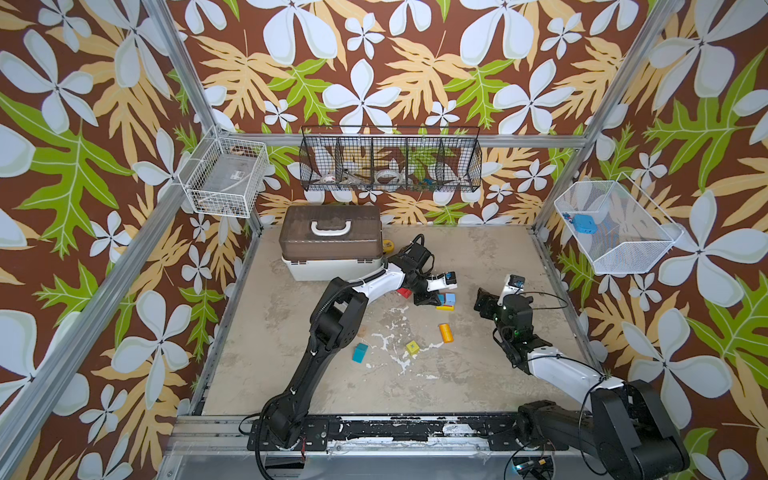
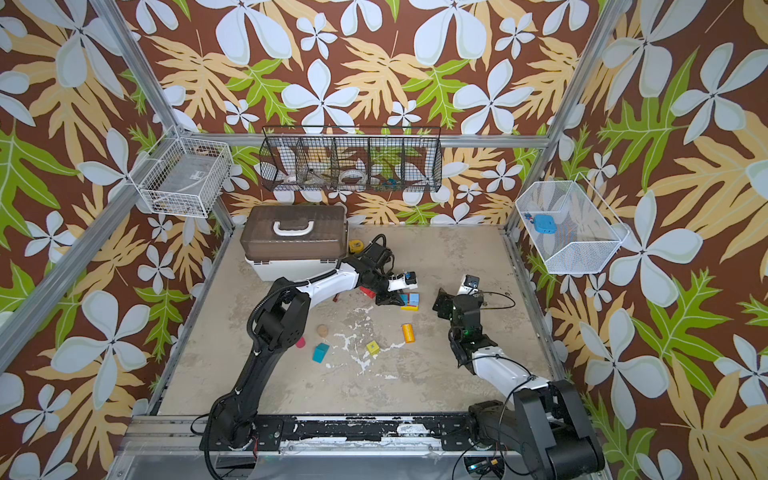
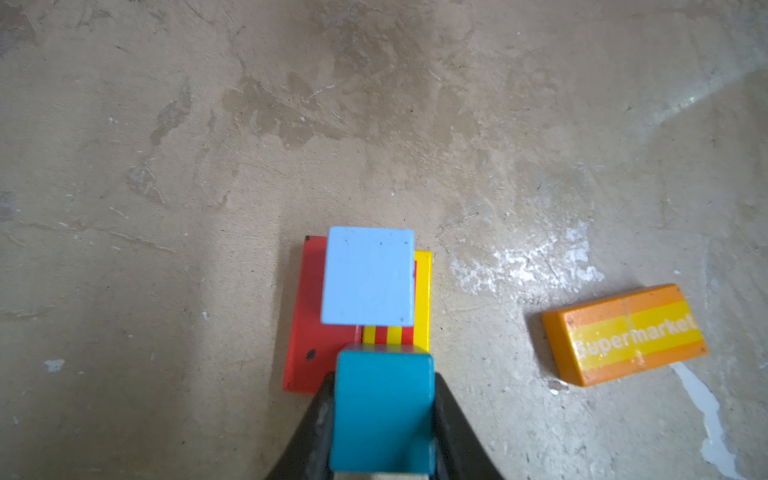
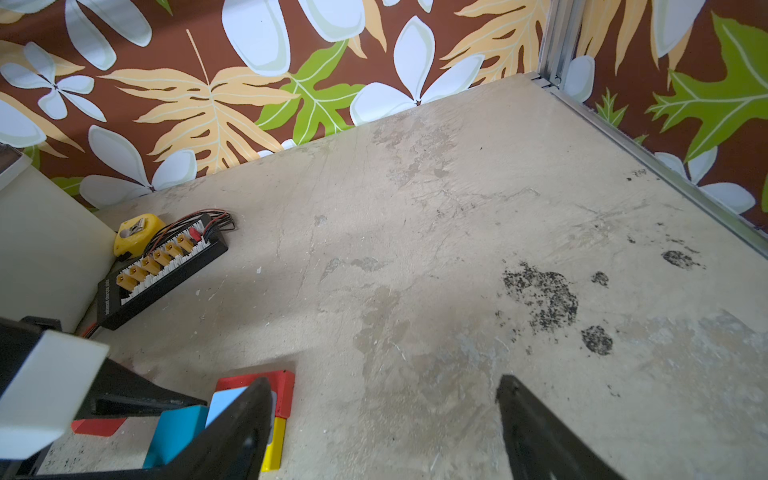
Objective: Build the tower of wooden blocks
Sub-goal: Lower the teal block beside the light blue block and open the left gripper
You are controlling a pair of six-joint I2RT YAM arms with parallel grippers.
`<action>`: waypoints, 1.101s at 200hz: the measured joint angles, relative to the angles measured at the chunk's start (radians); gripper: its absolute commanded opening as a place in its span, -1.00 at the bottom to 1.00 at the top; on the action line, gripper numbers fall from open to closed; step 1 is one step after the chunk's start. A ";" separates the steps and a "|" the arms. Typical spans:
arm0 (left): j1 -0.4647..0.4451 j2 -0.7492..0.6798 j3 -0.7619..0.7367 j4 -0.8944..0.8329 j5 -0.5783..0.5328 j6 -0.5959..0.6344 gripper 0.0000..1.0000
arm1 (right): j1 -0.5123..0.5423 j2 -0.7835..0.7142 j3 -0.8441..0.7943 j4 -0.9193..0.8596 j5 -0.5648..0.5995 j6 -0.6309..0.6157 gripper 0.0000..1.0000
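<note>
The low tower has a yellow slab and a red slab (image 3: 309, 316) below, and a light blue cube (image 3: 368, 276) on top. It shows in both top views (image 1: 450, 298) (image 2: 413, 298). My left gripper (image 3: 384, 380) (image 1: 432, 298) is shut on a teal-blue block (image 3: 384, 411) right beside the cube. My right gripper (image 4: 382, 384) (image 1: 484, 301) hangs open and empty just right of the stack. Loose wood blocks lie nearer the front: an orange "Supermarket" bar (image 1: 445, 332) (image 3: 623, 334), a yellow-green cube (image 1: 412, 347), a teal block (image 1: 360, 352), a pink cylinder (image 2: 300, 342) and a tan one (image 2: 322, 331).
A brown-lidded white case (image 1: 330, 241) stands at the back left. A yellow tape measure (image 4: 135, 232) and a black connector board (image 4: 162, 270) lie beside it. Another red block (image 1: 404, 292) sits under the left arm. Wire baskets (image 1: 390, 160) hang on the walls.
</note>
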 measured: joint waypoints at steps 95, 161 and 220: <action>0.000 0.032 0.048 -0.005 0.003 -0.002 -0.98 | 0.003 0.000 0.000 0.000 0.000 -0.003 0.70; -0.002 0.033 0.050 -0.005 0.000 -0.005 -0.82 | 0.005 0.000 0.000 0.000 0.000 -0.003 0.70; -0.009 0.033 0.050 0.002 -0.013 -0.006 0.08 | 0.005 0.000 0.000 0.000 0.000 -0.004 0.70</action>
